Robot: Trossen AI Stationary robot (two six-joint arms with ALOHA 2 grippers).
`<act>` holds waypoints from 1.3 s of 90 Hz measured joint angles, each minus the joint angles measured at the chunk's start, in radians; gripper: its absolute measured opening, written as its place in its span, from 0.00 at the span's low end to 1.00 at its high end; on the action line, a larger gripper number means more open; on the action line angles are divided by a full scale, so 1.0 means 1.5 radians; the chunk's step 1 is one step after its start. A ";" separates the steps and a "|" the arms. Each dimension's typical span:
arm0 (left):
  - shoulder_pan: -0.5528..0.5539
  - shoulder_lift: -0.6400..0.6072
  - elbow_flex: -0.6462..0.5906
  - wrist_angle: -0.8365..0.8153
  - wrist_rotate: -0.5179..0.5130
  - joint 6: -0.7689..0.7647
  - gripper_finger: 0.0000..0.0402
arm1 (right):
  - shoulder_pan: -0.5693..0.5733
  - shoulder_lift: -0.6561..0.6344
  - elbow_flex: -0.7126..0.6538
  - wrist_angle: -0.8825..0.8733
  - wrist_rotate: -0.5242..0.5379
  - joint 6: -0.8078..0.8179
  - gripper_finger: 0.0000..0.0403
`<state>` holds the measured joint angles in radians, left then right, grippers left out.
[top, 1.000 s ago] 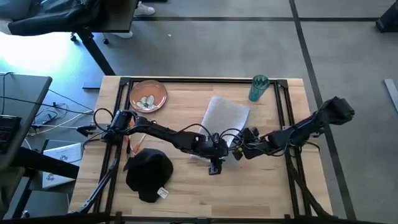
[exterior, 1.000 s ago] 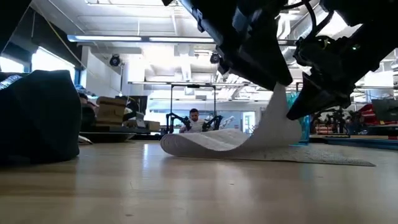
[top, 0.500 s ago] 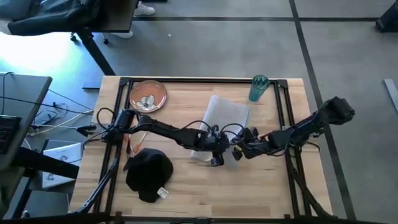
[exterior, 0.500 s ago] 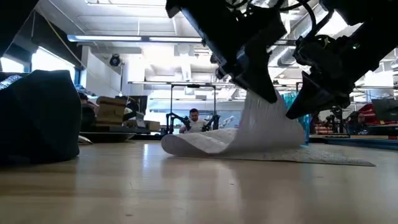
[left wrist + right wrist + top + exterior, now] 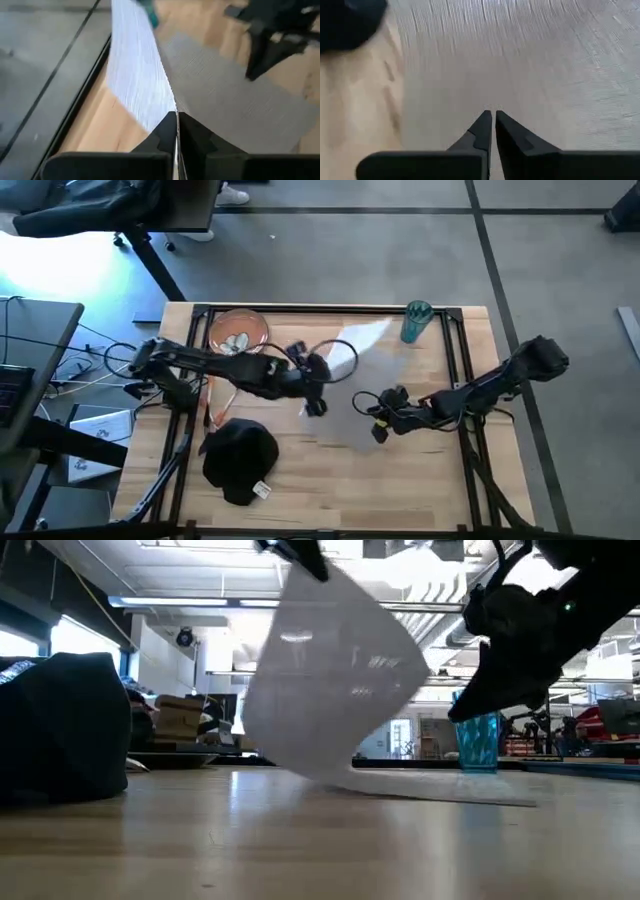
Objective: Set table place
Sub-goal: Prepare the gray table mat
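lifted since before, placemat (image 5: 362, 340) hangs pinched in left gripper (image 5: 313, 406).

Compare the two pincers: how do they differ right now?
The left pincer is shut on the placemat edge and holds that side lifted off the table. The right pincer is shut but grips nothing, poised over the flat part of the placemat. Left sits nearer the plate, right nearer the cup. Both are dark two-fingered pincers.
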<state>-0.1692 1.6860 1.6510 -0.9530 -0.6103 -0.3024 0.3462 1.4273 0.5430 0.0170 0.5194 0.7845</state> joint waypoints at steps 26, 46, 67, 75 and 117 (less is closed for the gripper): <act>-0.001 -0.013 -0.063 -0.063 -0.015 -0.084 0.00 | -0.040 0.128 0.002 0.012 -0.089 0.036 0.01; -0.010 -0.014 -0.090 -0.152 -0.016 -0.165 0.00 | -0.013 0.068 0.003 -0.127 -0.196 0.091 0.01; -0.045 -0.015 -0.090 -0.193 -0.004 -0.220 0.00 | 0.018 -0.068 -0.003 -0.333 -0.290 0.171 0.01; -0.056 -0.014 -0.090 -0.188 0.035 -0.223 0.00 | 0.032 -0.105 -0.003 -0.384 -0.308 0.189 0.01; -0.051 -0.010 -0.090 -0.199 0.263 -0.138 0.30 | 0.044 -0.158 -0.002 -0.283 -0.177 0.127 0.01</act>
<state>-0.2464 1.6711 1.5167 -1.2512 -0.2154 -0.5095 0.4126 1.1903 0.5407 -0.4077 0.2535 0.9754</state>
